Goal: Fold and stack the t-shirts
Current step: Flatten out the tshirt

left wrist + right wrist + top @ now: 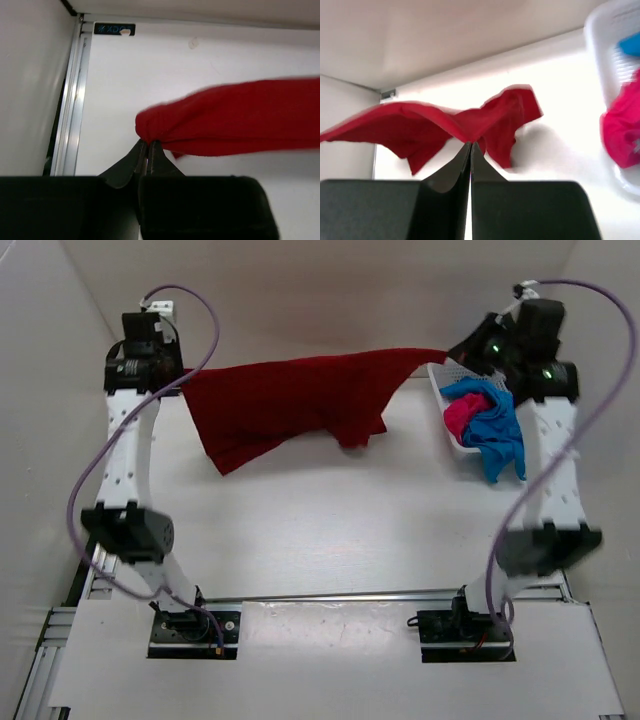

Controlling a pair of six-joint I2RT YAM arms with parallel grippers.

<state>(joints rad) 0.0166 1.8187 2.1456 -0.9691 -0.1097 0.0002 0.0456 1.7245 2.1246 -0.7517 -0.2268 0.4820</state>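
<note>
So your left fingers (160, 162) and right fingers (485, 170) are both clamped on the dark red t-shirt (290, 400). Pink t-shirt (460, 416) and blue t-shirt (500, 440) lie in the basket (450, 375).

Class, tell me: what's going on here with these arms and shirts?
The red t-shirt hangs stretched over the table between two grippers: the left gripper is shut on one end, the right gripper on the other. The pink t-shirt and the blue t-shirt lie bunched in the white basket on the right. Nothing is folded yet.
</note>
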